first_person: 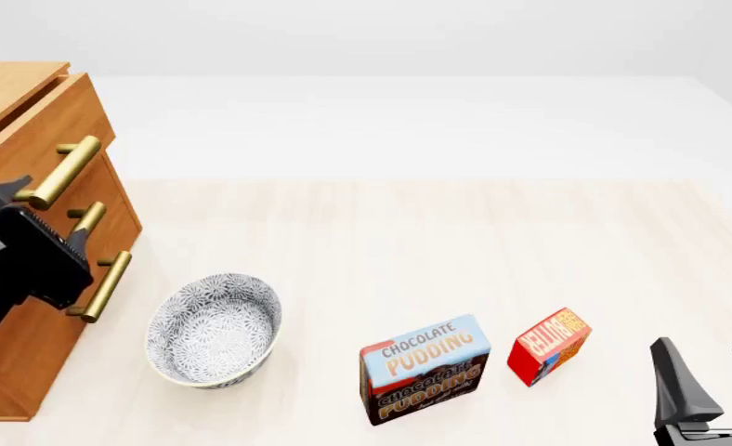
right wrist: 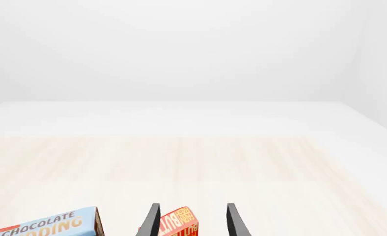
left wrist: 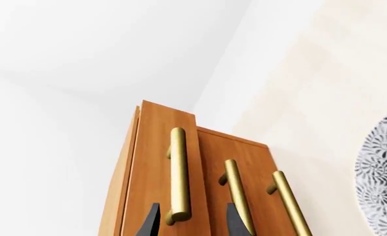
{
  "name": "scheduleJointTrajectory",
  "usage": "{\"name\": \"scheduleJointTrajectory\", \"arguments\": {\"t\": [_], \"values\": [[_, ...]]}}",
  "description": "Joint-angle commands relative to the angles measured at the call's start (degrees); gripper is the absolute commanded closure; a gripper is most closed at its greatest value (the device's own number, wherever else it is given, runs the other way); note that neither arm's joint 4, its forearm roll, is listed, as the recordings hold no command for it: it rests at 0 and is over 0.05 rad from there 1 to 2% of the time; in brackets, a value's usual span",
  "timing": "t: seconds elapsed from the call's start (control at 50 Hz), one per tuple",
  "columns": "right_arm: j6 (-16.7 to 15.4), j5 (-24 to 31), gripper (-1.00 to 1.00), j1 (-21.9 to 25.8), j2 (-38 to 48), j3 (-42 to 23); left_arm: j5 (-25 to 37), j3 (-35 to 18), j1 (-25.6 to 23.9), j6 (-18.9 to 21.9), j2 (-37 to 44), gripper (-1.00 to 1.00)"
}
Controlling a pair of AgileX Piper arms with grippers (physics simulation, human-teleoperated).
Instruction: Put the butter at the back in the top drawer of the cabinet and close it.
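- Front view first: the cabinet [first_person: 25, 121] stands at the left edge of the table [first_person: 465, 251], and its top drawer [first_person: 38, 130] looks pulled out a little past the two drawers below.
- Left claw [first_person: 38, 218] sits right at the drawer fronts, below the top handle [first_person: 62, 172]; the left wrist view shows its two dark finger tips [left wrist: 149, 221] spread either side of the lower end of that handle, so it is open and gripping nothing.
- My read: the step in hand is getting the drawer open wide. To do it well, close squarely around the bar, then pull straight out along the drawer's travel, not sideways.
- Bowl [first_person: 214, 330], grey-patterned, rests near the cabinet's foot; a wide arm swing could clip it.
- Pudding box [first_person: 424, 369] stands upright near the front edge, just left of the target.
- Butter [first_person: 547, 346] stands just right of it, small, red, apart from everything.
- Right claw [first_person: 713, 381] waits low at the right, fingers apart, empty; its wrist camera has the butter between the tips.
- Surface and room: pale wood-grain tabletop, plain white walls behind.
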Motion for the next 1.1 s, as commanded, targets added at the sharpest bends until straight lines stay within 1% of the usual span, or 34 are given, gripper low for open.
{"name": "scheduleJointTrajectory", "arguments": {"t": [0.02, 0.32, 0.34, 0.54, 0.78, 1.1], "values": [[0.0, 0.0, -1.0, 0.0, 0.0, 0.0, -0.4, -0.3, 0.0, -0.1, 0.5, -1.0], [0.0, 0.0, -1.0, 0.0, 0.0, 0.0, -1.0, -0.4, 0.2, 0.0, 0.8, -1.0], [0.0, 0.0, -1.0, 0.0, 0.0, 0.0, -1.1, -0.3, 0.3, 0.1, 0.8, 1.0], [0.0, 0.0, -1.0, 0.0, 0.0, 0.0, -1.7, -0.1, -0.1, 0.3, 1.1, 1.0], [0.0, 0.0, -1.0, 0.0, 0.0, 0.0, -1.3, 0.3, 0.2, 0.4, 0.4, 1.0], [0.0, 0.0, -1.0, 0.0, 0.0, 0.0, -0.5, 0.3, -0.6, 0.4, -0.3, 1.0]]}}
